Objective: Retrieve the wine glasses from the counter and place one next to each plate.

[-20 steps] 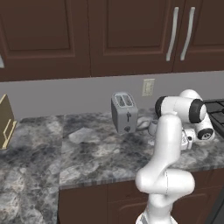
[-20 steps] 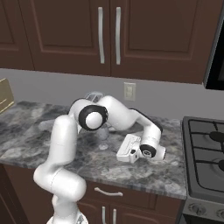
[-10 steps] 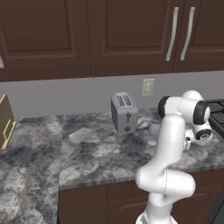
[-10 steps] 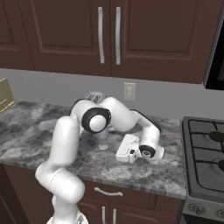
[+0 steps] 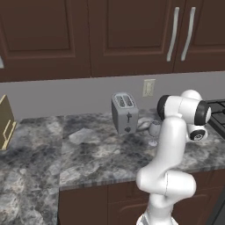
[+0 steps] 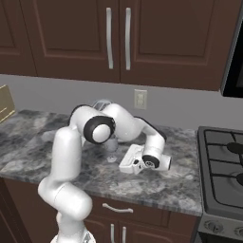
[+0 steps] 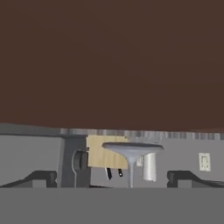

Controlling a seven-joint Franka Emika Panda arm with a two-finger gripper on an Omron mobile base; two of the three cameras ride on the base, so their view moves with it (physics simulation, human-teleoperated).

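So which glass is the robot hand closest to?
The wine glass standing beside the toaster; the open gripper points at its stem.

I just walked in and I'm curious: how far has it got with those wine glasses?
Nothing looks finished yet. One wine glass stands on the counter beside the toaster. The gripper is open, lying low with that glass still ahead of its fingertips. Gripping, lifting and carrying both glasses to plates remains.

One clear stemmed wine glass (image 5: 154,130), one silver two-slot toaster (image 5: 125,113), one white wall outlet (image 5: 149,88), one tan wooden block (image 5: 6,121).
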